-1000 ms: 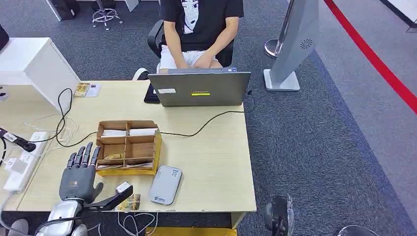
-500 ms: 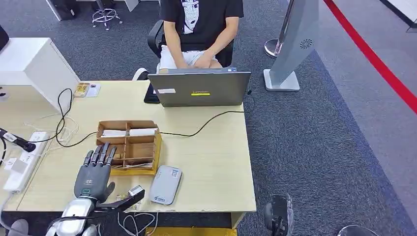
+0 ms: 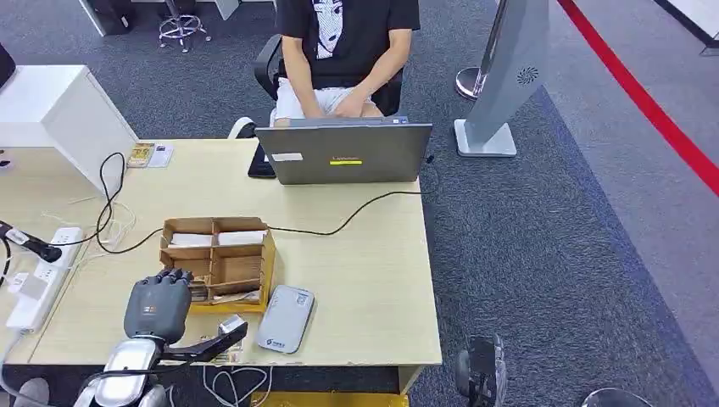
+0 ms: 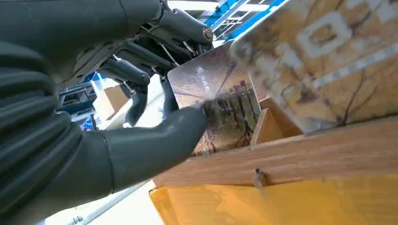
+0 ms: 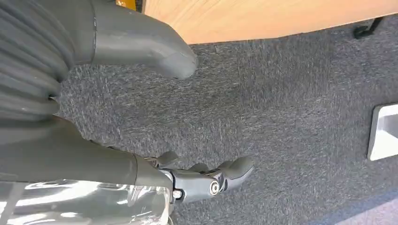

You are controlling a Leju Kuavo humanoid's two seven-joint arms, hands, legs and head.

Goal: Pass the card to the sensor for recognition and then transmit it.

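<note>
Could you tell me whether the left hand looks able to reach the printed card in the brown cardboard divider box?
Probably yes: the left hand is at the brown cardboard divider box, its thumb already pressing a printed card.

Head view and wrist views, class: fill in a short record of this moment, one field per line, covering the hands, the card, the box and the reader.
left hand: at the near compartments of the box, thumb and fingers on a card
card: upright in the box, picture side showing
box: wooden, divided, on the table
card reader: flat on the table, beside the box
right hand: hanging over the carpet, holding nothing
</note>
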